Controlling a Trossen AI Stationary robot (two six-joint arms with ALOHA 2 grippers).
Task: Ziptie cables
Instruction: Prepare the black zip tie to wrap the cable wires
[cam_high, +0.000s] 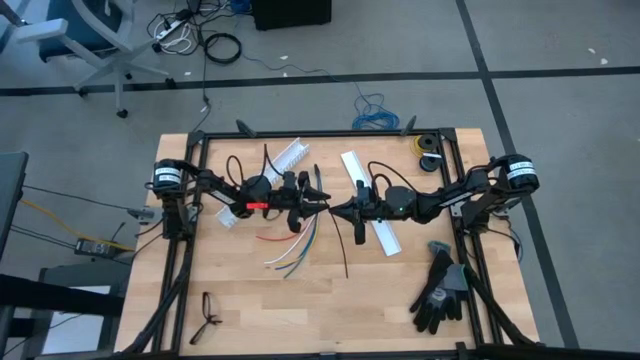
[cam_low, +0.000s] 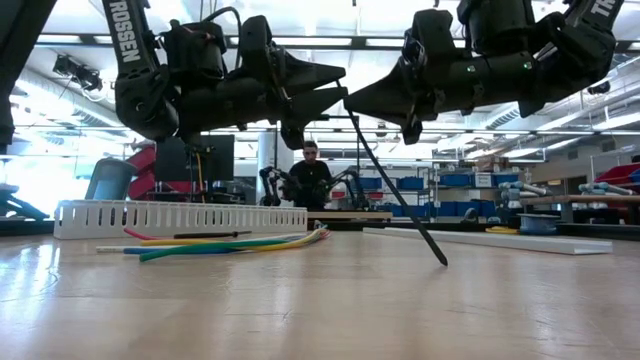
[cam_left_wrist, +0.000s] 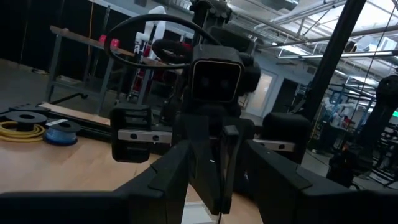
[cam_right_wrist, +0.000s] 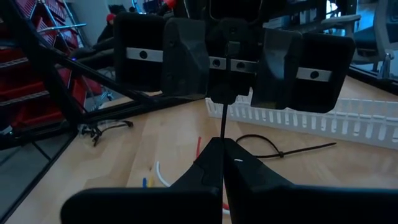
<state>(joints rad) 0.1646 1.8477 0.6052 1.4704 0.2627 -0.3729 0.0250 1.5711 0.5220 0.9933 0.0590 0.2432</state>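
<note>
My two grippers meet tip to tip above the middle of the table. My right gripper (cam_high: 340, 210) (cam_right_wrist: 222, 148) is shut on a thin black zip tie (cam_low: 400, 195), which slants down to the wood. My left gripper (cam_high: 323, 203) (cam_low: 338, 86) is open, one finger on either side of the tie's upper end and my right fingertips; whether it touches them I cannot tell. The cables (cam_high: 290, 250) (cam_low: 230, 242), thin red, green, blue, yellow and white wires, lie flat on the table below my left gripper, toward the near edge, and nothing holds them. My right gripper pinches the zip tie near its upper end (cam_right_wrist: 222, 121) between its two fingers. The fingers lie level and come from the table's right. The tie hangs slanting toward the near edge, and its lower tip (cam_low: 444, 263) rests on the table.
A white slotted channel (cam_high: 290, 153) lies at the far left and a smooth white strip lies under my right arm. Black gloves (cam_high: 440, 290) are at the near right and wire spools (cam_high: 428, 150) at the far right. A looped black tie (cam_right_wrist: 280, 151) lies by the channel. A person (cam_low: 310, 175) sits beyond the table.
</note>
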